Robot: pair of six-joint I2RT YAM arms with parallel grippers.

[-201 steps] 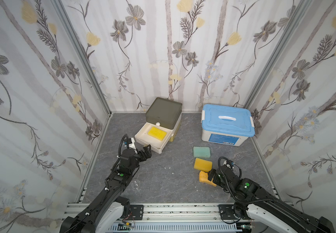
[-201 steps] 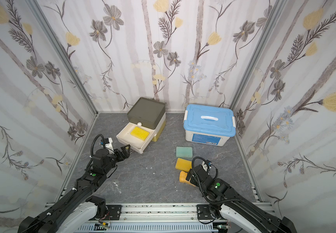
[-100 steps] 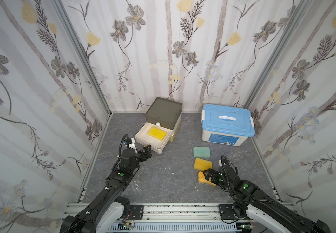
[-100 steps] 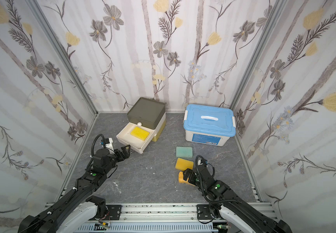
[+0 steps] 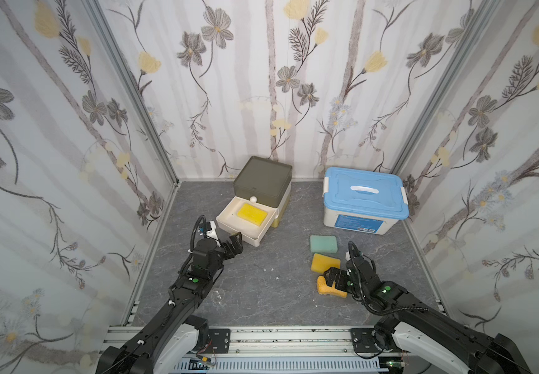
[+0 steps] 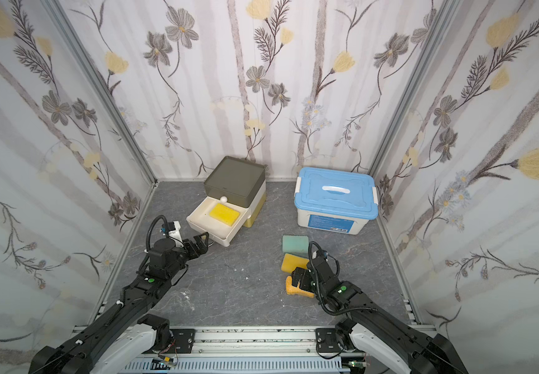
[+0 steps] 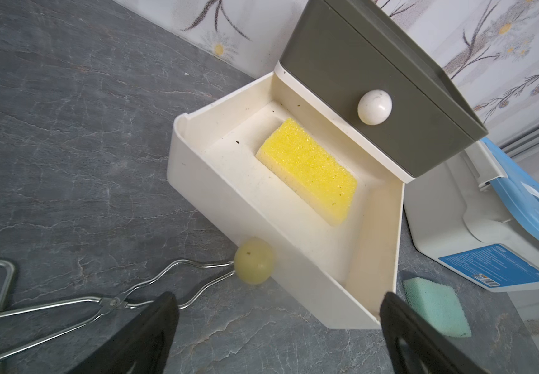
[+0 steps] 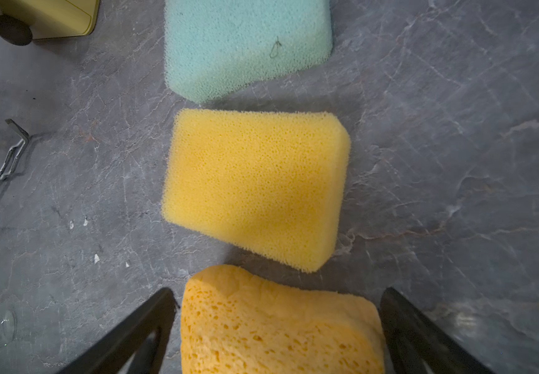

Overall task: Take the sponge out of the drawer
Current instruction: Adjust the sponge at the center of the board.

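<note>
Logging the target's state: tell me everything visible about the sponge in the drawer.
The sponge is a bright yellow rectangular block, coarse and speckled on top, paler at the side, apparently foam. It lies flat on the floor of the open cream drawer, nearer its inner end, touching nothing else.

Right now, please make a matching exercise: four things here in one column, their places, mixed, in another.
1 bright yellow sponge
2 green sponge
3 coarse orange sponge
4 blue-lidded box

a between the fingers of the right hand
b shut, standing at the back
c in the open drawer
d lying just in front of that box

Pairs: 1c, 2d, 3a, 4b.
</note>
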